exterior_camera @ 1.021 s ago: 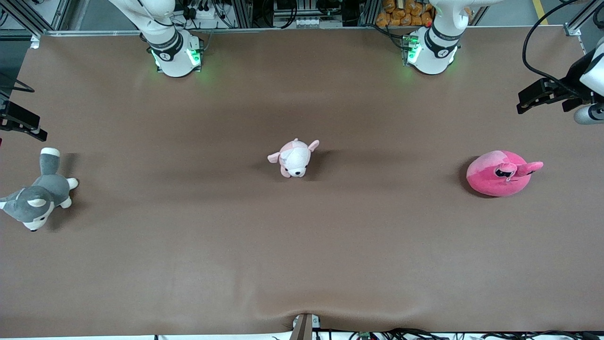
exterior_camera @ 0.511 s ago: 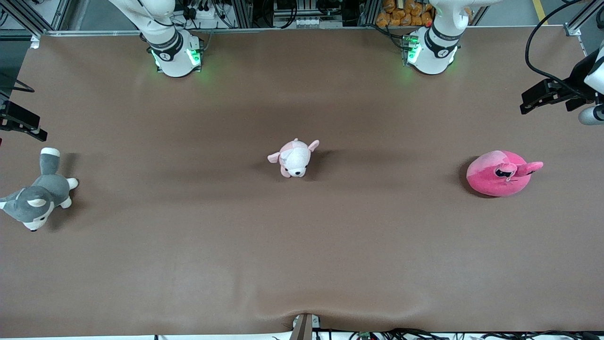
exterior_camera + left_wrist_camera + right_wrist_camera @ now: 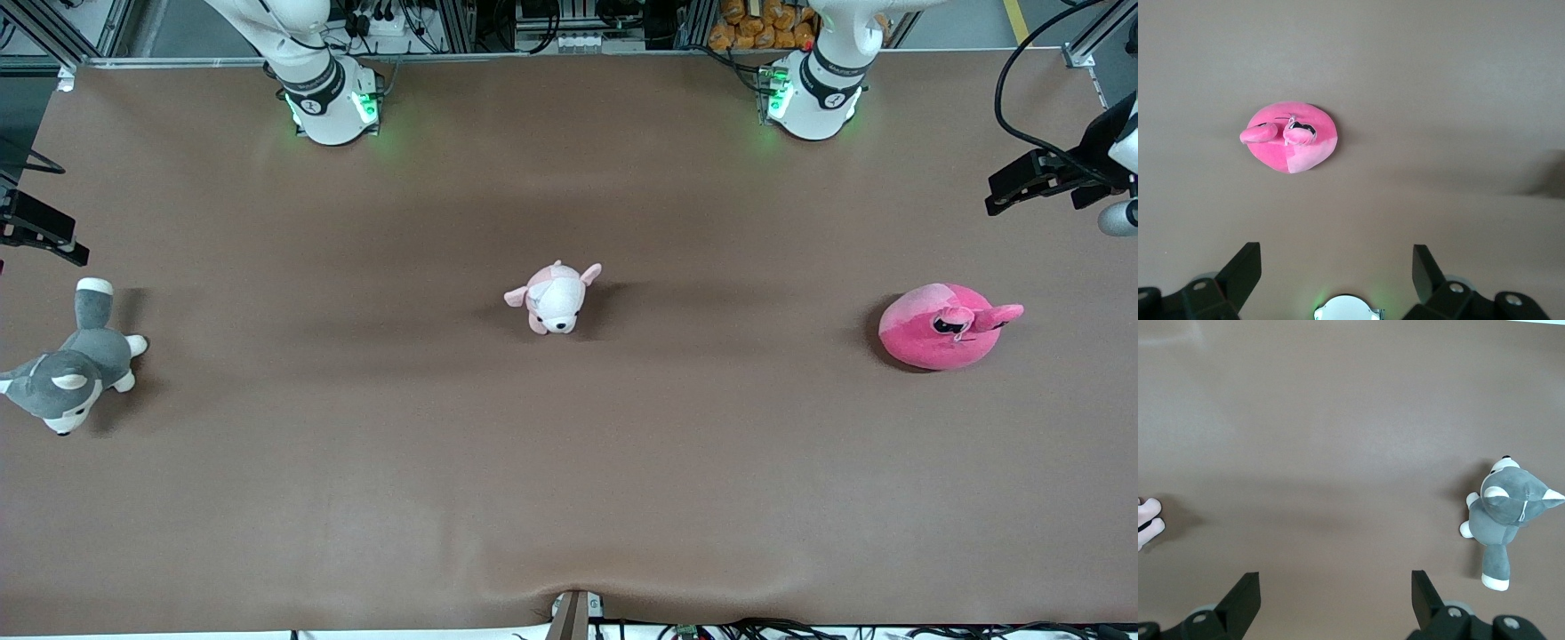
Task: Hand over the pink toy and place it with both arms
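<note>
Lying apart on table (image 3: 569,498): 3 plushies, incl 1 pink toy (image 3: 942,329); 2 claws, left claw (image 3: 1337,263) & right claw (image 3: 1335,587), both spread

Brown table (image 3: 569,498), three plush toys (image 3: 942,327)

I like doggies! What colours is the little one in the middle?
The little dog is pale pink and white, clearest in the front view.

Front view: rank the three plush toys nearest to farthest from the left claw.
From the left claw, open in the air at the left arm's end:
1. pink toy, left arm's end
2. pale pink-and-white dog, mid-table
3. grey husky, right arm's end
</note>
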Robot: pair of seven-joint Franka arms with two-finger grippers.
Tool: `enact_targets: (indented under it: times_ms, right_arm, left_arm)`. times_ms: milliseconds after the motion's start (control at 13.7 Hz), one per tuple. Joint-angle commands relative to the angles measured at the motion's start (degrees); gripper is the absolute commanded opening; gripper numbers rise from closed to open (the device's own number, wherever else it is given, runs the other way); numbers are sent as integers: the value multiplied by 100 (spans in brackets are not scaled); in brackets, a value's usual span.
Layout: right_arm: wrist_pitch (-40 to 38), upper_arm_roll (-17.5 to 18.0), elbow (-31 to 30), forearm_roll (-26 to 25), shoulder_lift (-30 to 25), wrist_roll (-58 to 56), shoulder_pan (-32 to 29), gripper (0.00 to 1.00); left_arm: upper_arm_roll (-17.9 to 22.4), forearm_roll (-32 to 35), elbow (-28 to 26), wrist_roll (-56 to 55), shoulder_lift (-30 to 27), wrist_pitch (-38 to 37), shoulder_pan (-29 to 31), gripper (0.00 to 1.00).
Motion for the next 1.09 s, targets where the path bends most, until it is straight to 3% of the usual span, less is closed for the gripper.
enact_targets:
  times_ms: [0,365,657,1021]
  right_arm:
    - [-90,129,170,-126,83,-40,-127,100]
    - [-90,129,170,-134,83,-32,-109,100]
    - [-82,129,179,-125,83,-32,-118,100]
    - [-90,129,179,-125,83,-32,-118,100]
  left_arm:
    - [-40,134,178,21,77,-119,37,100]
    - [-58,546,151,-32,95,-119,29,100]
    - [-76,468,73,-102,86,-75,221,100]
    - [-67,292,-489,-1120,-28,426,565,100]
